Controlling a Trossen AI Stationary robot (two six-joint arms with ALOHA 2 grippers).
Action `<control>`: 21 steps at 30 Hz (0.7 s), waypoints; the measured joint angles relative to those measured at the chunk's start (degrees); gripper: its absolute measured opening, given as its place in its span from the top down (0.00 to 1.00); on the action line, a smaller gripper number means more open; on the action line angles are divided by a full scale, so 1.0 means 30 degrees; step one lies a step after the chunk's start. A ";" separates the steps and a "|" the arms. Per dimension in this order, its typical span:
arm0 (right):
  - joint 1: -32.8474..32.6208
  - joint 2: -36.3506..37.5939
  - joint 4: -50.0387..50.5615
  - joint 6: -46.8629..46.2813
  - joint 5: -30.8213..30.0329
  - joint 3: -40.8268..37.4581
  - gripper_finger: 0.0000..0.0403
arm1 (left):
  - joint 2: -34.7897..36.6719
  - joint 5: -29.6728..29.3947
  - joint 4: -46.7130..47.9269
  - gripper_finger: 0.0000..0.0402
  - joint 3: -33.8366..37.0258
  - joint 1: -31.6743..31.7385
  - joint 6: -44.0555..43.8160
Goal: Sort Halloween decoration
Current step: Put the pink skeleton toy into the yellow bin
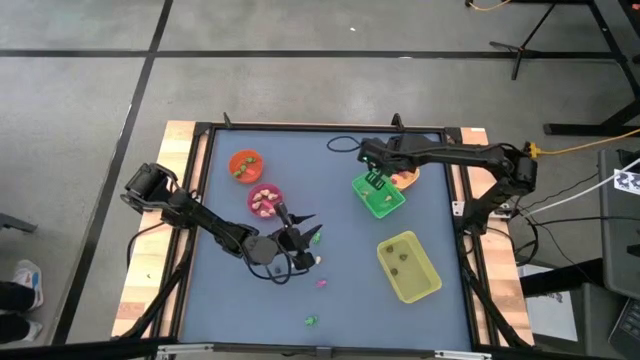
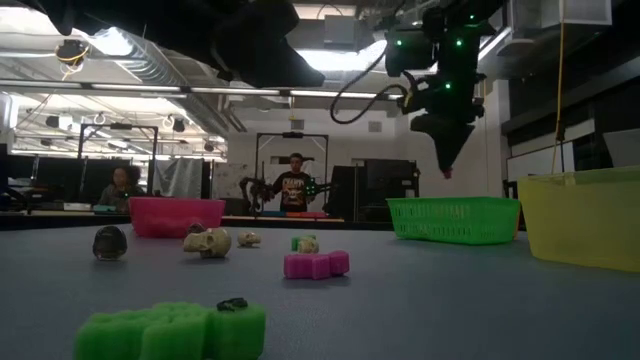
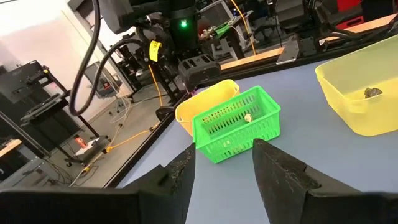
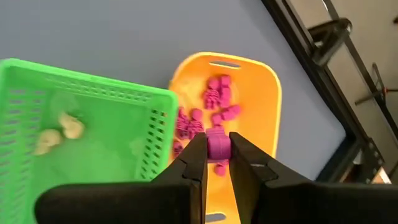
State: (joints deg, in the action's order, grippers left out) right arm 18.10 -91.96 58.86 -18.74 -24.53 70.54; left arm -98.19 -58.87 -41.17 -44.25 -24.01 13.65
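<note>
My right gripper (image 4: 217,163) is shut on a pink trinket (image 4: 217,142) above the orange tray (image 4: 261,93), which holds several pink trinkets (image 4: 214,93). In the low view it (image 2: 445,165) hangs high over the green basket (image 2: 455,218). Cream trinkets (image 4: 62,130) lie in that basket. My left gripper (image 3: 224,162) is open and empty, mid-table (image 1: 303,228). Loose trinkets rest on the table: a dark skull (image 2: 110,242), a cream skull (image 2: 207,241), a pink piece (image 2: 316,264) and a green piece (image 2: 170,330) with a small dark one (image 2: 232,304) on top. My right gripper pinches the pink trinket (image 4: 217,146) between its two fingers, which come from above, pointing down. The trinket is lifted clear, over the orange tray. Only a little of it (image 2: 446,173) shows below the fingertips in the low view.
The yellow tray (image 1: 408,265) with dark trinkets (image 3: 372,93) sits near the table's right side. An orange cup (image 1: 245,165) and a pink cup (image 1: 265,200) stand left of centre. People are in the room behind the table (image 2: 295,185).
</note>
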 joint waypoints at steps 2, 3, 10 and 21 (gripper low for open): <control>0.0322 0.0000 0.0268 0.0000 0.0014 0.0000 0.89 | 0.0000 0.0000 0.0001 0.64 0.0000 0.0000 0.0000; 0.0468 0.0000 0.0463 0.0000 0.0014 0.0000 0.89 | 0.0000 0.0000 0.0001 0.64 0.0000 0.0000 -0.0006; 0.1174 0.0000 0.0917 0.0000 0.0008 0.0000 0.88 | 0.0000 0.0000 0.0001 0.64 0.0000 0.0000 -0.0015; 0.1102 -0.0007 0.0928 0.0000 0.0029 0.0000 0.88 | 0.0000 0.0006 0.0008 0.64 0.0000 -0.0001 -0.0022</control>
State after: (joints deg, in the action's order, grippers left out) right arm 21.41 -91.98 61.65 -18.74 -24.45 70.54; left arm -98.19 -58.85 -41.15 -44.25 -24.01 13.58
